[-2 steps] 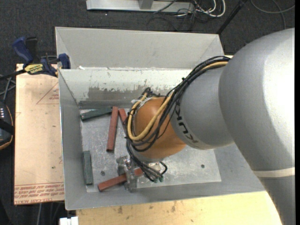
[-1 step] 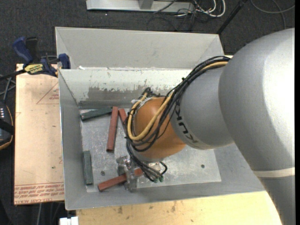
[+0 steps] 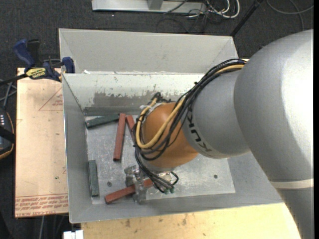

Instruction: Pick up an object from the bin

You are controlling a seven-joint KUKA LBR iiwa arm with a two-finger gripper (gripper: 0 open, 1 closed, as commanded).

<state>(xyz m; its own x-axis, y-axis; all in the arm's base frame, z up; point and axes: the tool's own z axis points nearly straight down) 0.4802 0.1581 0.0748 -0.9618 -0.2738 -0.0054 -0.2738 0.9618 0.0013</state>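
Gripper (image 3: 137, 185): low in the front part of the bin (image 3: 149, 49), left of centre, close above the floor; whether it is open or closed cannot be told, as the wrist hides it from above. Item at the Gripper: flat red-brown bar (image 3: 118, 195), lying on the floor near the front wall, slanting from lower left to upper right, its right end running in under the Gripper; contact or hold cannot be told. Wrist: orange cover (image 3: 167, 133), rounded, above and behind the Gripper, with black and yellow cables (image 3: 149, 142) looped over its left side. Arm (image 3: 264, 108): grey, entering from the right. Other contents: second red-brown bar (image 3: 118, 136), longer, lying nearly front to back in the left-centre of the floor; short red-brown piece (image 3: 130, 125) just beside its far end, partly covered by the cables; dark green bar (image 3: 101, 120) along the back wall, left side; dark grey-green bar (image 3: 92, 178) lying front to back near the left wall.
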